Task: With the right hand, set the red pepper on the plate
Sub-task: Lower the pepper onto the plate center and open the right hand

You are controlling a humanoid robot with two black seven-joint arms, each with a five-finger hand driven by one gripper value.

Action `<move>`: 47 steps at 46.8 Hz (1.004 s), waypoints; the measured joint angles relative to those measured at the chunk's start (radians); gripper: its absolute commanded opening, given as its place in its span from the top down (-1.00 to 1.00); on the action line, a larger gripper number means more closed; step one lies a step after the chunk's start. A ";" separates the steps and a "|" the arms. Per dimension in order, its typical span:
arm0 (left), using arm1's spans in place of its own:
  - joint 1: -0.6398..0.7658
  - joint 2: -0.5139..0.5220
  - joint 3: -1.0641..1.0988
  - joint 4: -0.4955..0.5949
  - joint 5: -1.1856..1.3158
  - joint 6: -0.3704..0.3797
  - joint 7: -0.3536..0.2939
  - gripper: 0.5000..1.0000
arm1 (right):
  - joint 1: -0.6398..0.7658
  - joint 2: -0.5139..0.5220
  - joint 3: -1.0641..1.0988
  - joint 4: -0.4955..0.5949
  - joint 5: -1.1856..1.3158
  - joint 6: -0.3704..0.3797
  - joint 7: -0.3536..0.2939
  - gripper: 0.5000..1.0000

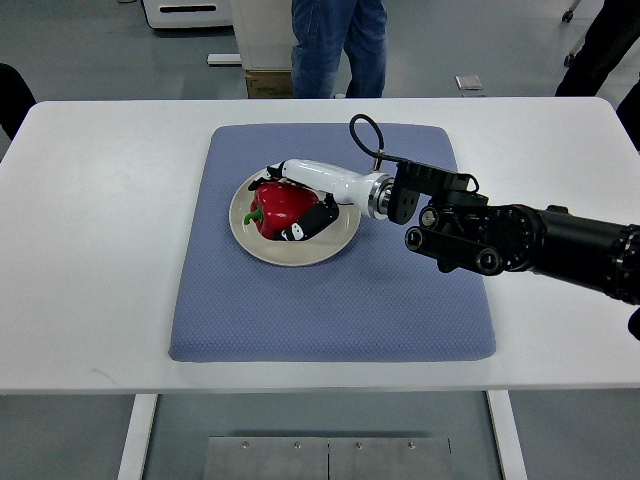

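Observation:
A red pepper [280, 204] with a green stem lies on the cream plate [338, 243], which sits on the blue mat [330, 300]. My right hand [296, 205] reaches in from the right over the plate. Its white and black fingers [310, 224] curl around the pepper from the far side and the near side. The pepper rests on the plate's surface with the hand still closed on it. The left arm does not show.
The blue mat covers the middle of a white table [90, 250]. A person in jeans [338, 45] stands beyond the far edge, and another person's dark trousers [610, 40] show at the top right. A cable loop [366, 135] arcs above my wrist.

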 measured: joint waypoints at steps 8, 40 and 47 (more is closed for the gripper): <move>0.000 0.000 0.000 0.000 0.000 0.000 0.000 -1.00 | -0.032 0.000 0.063 -0.003 0.001 -0.005 -0.036 1.00; 0.000 0.000 0.000 0.000 0.000 0.000 0.000 -1.00 | -0.057 0.000 0.090 -0.020 0.006 -0.009 -0.081 -0.99; 0.000 0.000 0.000 0.000 0.000 0.000 0.000 -1.00 | -0.057 0.000 0.095 -0.023 0.008 -0.009 -0.081 -1.00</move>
